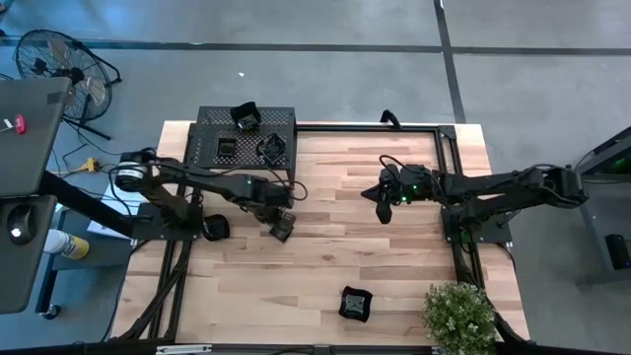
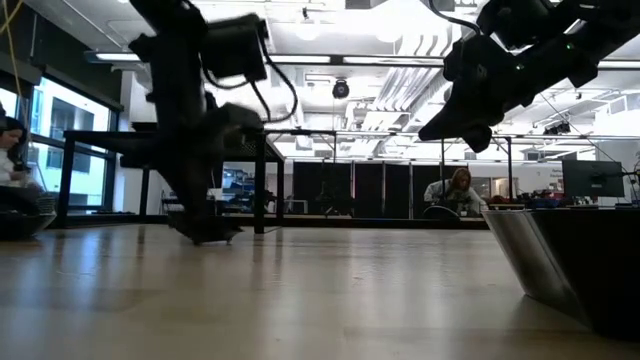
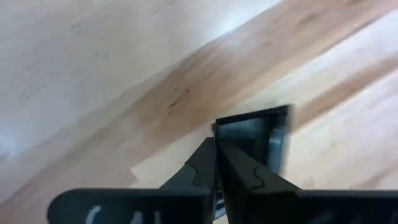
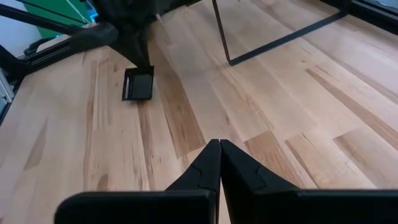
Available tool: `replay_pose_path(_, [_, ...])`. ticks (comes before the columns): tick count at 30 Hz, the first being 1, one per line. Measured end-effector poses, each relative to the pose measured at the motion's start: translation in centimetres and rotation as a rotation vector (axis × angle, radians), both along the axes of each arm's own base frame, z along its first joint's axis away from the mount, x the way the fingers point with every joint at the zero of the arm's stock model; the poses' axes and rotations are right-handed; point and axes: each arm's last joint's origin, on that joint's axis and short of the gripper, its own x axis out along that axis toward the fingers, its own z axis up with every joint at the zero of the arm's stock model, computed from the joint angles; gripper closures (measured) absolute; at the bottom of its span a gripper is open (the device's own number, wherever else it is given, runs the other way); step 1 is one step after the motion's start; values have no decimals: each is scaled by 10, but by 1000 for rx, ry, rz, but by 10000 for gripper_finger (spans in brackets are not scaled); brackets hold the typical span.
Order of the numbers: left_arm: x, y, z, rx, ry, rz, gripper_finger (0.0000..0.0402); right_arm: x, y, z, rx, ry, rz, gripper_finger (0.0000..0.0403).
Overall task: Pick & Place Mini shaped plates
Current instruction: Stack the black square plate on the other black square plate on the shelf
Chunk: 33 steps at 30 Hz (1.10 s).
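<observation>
My left gripper (image 1: 277,223) (image 3: 216,144) is down at the table's left middle, in front of the rack, shut on a small square black dish (image 1: 283,233) (image 3: 249,142) (image 4: 138,85). Three more black dishes (image 1: 245,115) sit on top of the black perforated rack (image 1: 209,148) at the far left corner. One dish (image 1: 355,304) lies flat on the wood near the front edge. My right gripper (image 1: 382,204) (image 4: 219,144) hovers shut and empty over the table's middle right, pointing toward the left arm. My left gripper pinches the square dish by its rim (image 3: 231,122) near one corner, between the two fingers, coming slanting down from the left. The dish sticks out beyond the fingertips, tilted. Its low edge (image 2: 215,239) is at the tabletop; whether it rests there I cannot tell.
A thin black frame (image 1: 449,148) runs along the table's far and right edges. A potted plant (image 1: 458,311) stands at the near right corner. A dark round thing (image 1: 215,229) lies by the left arm's base. Bare wood (image 1: 394,266) lies between the arms and the front dish.
</observation>
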Motion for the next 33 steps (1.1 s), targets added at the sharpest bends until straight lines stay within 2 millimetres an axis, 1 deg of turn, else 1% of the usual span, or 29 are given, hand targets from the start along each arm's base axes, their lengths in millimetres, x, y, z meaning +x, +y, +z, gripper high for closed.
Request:
replay_pose_path(4, [-8, 3, 28, 7, -79, -5, 399, 0, 0, 0, -7, -1, -6, 400])
replay_pose_path(8, [-30, 13, 62, 24, -157, 33, 400, 0, -1, 1, -29, -4, -4, 397])
replay_pose_path(11, [-54, 24, 89, 50, -242, 75, 400, 0, -1, 1, -32, -4, -2, 399])
replay_pose_path(14, [-83, 33, 113, 92, -321, 147, 401, 0, -1, 1, -32, -4, -2, 401])
replay_pose_path(18, [-127, 39, 137, 168, -401, 253, 401, 1, -1, 1, -32, -6, -2, 398])
replay_pose_path(22, [-163, 41, 149, 245, -454, 354, 401, 1, -1, 2, -28, -12, -5, 401])
replay_pose_path(24, [-174, 42, 152, 278, -466, 378, 401, 1, -1, 2, -27, -12, -5, 401])
replay_pose_path(27, [-184, 47, 153, 322, -452, 409, 401, 1, -1, 2, -27, -18, -6, 398])
replay_pose_path(33, [-195, 65, 152, 360, -419, 414, 401, 1, 0, 2, -23, -19, 3, 401])
